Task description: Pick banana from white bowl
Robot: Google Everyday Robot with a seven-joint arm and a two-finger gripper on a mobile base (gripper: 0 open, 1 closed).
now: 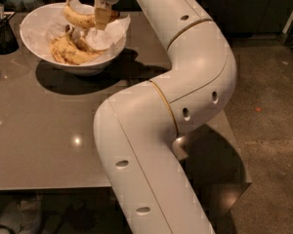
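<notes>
Banana pinched in the jaws, held above the white bowl

The gripper [101, 18] hangs over the far side of the white bowl [94, 65], its jaws closed on the banana [78, 17] near the end away from the stem, so the fruit sticks out to the left, stem up, clear of the paper lining [111, 33]. Because the hold sits off-centre, the long free end could droop or twist. To my mind the step is best finished by rising straight and slowly, keeping the squeeze steady without bruising the ripe skin, then carrying it clear of the rim. By count: one banana in the jaws, what looks like two paler bananas [68, 52] lying in the bowl, one bowl, one dark utensil container [1, 33] at the left edge of the tabletop [49, 130], and one arm [195, 72].
</notes>
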